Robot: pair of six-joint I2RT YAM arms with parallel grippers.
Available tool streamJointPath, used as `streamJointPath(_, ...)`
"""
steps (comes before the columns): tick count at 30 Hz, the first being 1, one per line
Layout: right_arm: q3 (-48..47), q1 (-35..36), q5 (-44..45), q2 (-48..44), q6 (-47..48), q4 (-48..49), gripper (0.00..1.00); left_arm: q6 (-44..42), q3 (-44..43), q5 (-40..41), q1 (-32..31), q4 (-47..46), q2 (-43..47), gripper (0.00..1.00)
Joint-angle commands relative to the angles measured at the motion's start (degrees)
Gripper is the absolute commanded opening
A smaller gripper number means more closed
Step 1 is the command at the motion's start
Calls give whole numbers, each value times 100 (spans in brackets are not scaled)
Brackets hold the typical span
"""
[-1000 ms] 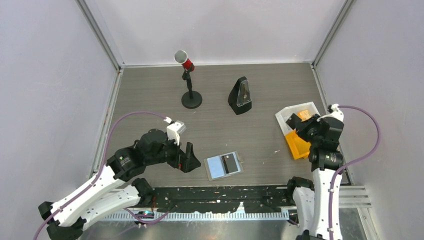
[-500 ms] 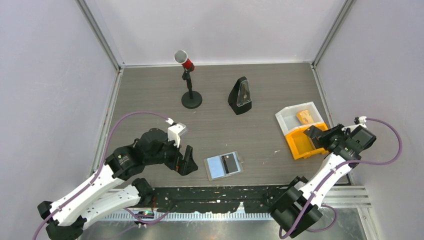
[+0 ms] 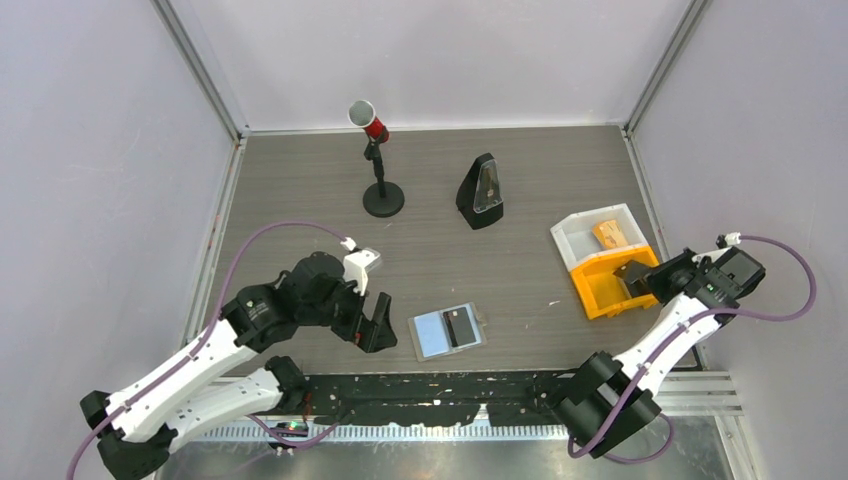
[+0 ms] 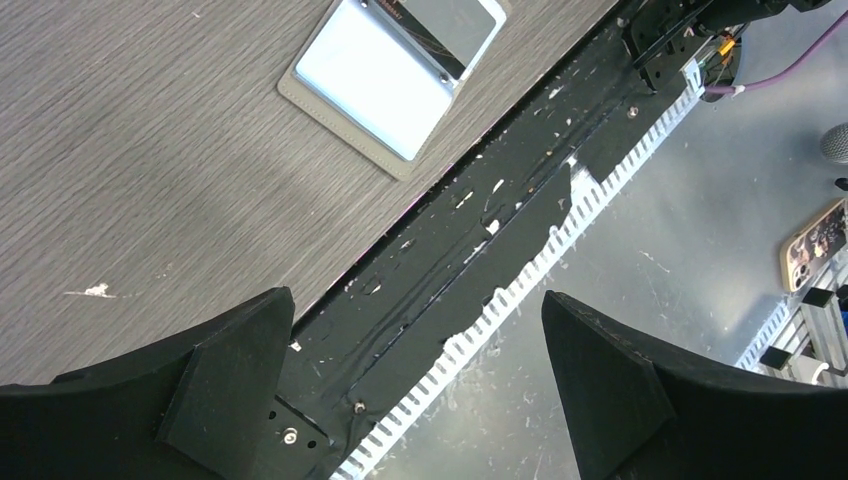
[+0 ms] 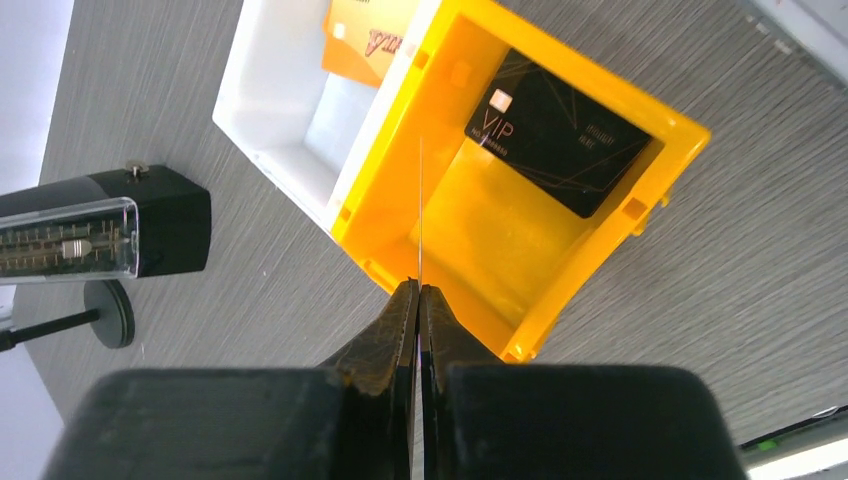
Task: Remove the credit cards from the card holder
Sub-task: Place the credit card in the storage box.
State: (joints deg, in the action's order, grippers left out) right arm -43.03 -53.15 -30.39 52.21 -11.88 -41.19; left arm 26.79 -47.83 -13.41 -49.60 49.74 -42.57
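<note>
The card holder (image 3: 447,331) lies open on the table near the front edge, with a light-blue left panel and a dark card (image 3: 460,325) on its right panel. It also shows in the left wrist view (image 4: 370,72). My left gripper (image 3: 378,322) is open and empty just left of the holder (image 4: 416,296). A black credit card (image 5: 565,130) lies tilted in the orange tray half (image 3: 632,272). An orange card (image 5: 365,30) lies in the white half (image 3: 608,232). My right gripper (image 5: 418,288) is shut at the tray's right side (image 3: 655,284). A hair-thin pale line sticks out from its tips.
The orange-and-white tray box (image 3: 590,292) stands at the right. A black metronome (image 3: 482,190) and a microphone stand (image 3: 380,195) stand further back. A black rail (image 3: 440,390) runs along the table's near edge. Walls close in the left, right and back.
My right arm has swung from above the tray out to the right, which uncovered the black card in the orange half. My left gripper has shifted slightly towards the holder.
</note>
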Motion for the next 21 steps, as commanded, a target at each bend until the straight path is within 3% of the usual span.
streamJointPath(1,-291,-71,177,210,143,80,5,64,-361,-195,-10,-190,-115,99)
streamJointPath(21,-120,-82,-7,860,-146,899,7,-103,-835,-188,-6,-257,-749,99)
